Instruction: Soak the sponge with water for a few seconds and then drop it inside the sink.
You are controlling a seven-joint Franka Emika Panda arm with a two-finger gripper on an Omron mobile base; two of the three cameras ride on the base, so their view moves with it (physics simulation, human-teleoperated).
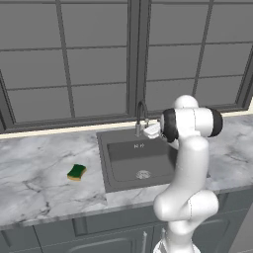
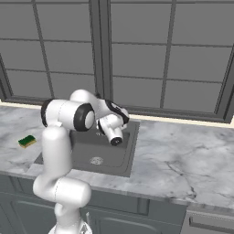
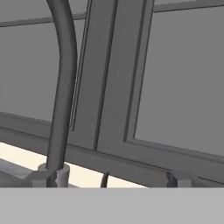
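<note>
no readable text, labels or signs anywhere

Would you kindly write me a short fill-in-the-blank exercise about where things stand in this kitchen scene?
1. The sponge lies on the marble ____, apart from the sink.
2. The sponge's top layer is ____.
3. The gripper sits by the base of the ____, with its fingers apart and nothing between them.
4. Behind the sink stands a large ____.

Missing words: counter; green; faucet; window

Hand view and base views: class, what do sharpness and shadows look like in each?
Hand view: faucet close, soft-edged, no glare. Left base view: flat even light, faint shadow beside the sponge. Right base view: sink dark, no reflections.
</note>
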